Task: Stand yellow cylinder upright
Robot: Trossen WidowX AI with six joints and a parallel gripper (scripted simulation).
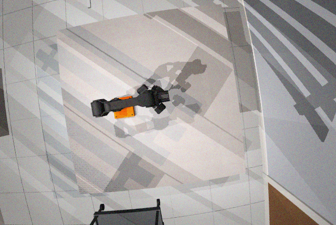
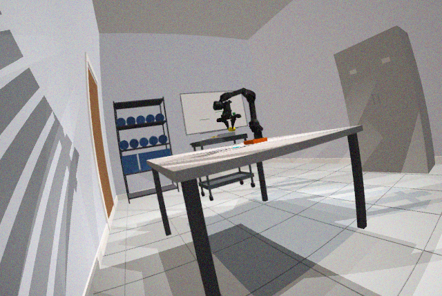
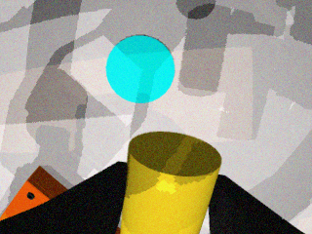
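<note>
My gripper [image 2: 231, 127] [image 3: 170, 179] is shut on the yellow tall cylinder [image 2: 232, 129] [image 3: 168, 205], which is held in the air above the table. In the wrist view one round, dark end face shows, and the body runs down out of the frame between the black fingers; its exact tilt is hard to tell. The cyan circle [image 2: 236, 147] [image 3: 140, 69] lies flat on the table, ahead of the cylinder in the wrist view, with nothing standing on it. In the top view the arm hides both the circle and the cylinder.
An orange block [image 1: 124, 113] [image 2: 255, 141] [image 3: 21, 202] with small dark holes lies on the table [image 1: 189, 146] [image 2: 310, 143], partly below the arm in the top view. A dark cart [image 1: 128, 218] [image 2: 226, 180] stands beyond the table. Arm shadows cross the tabletop.
</note>
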